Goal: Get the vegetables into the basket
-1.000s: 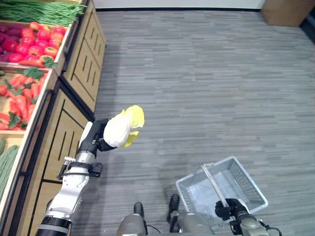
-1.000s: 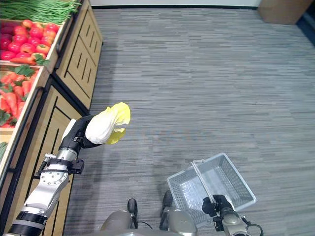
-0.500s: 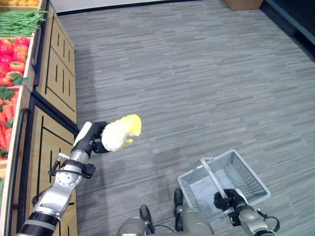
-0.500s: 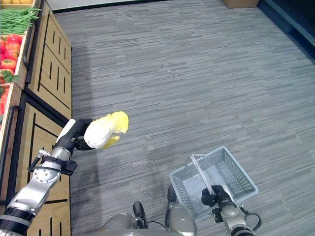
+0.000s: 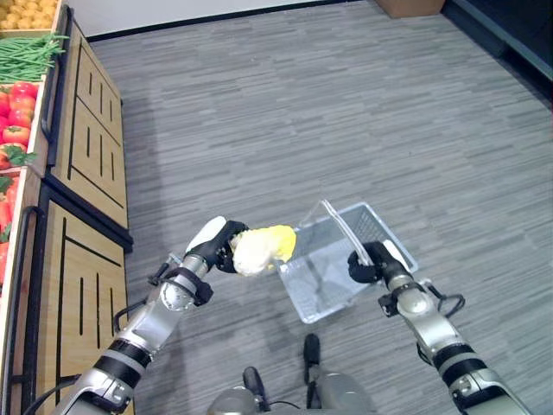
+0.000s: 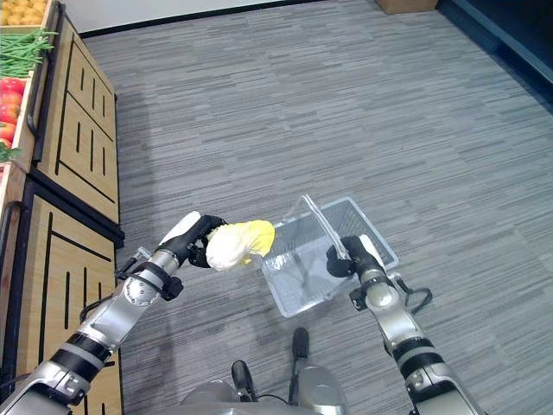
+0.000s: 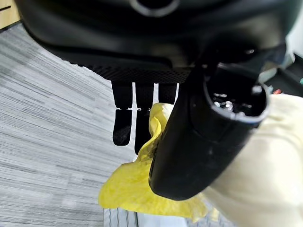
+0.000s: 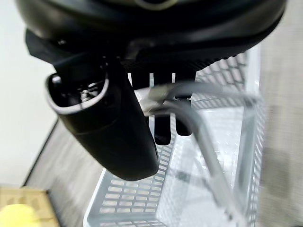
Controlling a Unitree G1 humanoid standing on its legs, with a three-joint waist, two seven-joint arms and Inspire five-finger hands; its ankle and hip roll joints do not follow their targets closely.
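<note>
My left hand is shut on a pale cabbage with yellow leaves, held in the air just left of the basket's rim; the cabbage shows past the thumb in the left wrist view. The clear mesh basket hangs tilted in front of me, empty inside. My right hand is shut on the basket's handle; the handle crosses under the fingers in the right wrist view.
A wooden produce stand runs along the left, with tomatoes and green beans in its bins. Grey plank floor stretches ahead. A brown box sits at the far edge.
The camera has swung away from the stand. My right hand has lifted the basket up and forward. My left hand has brought the cabbage rightward to the basket's rim.
</note>
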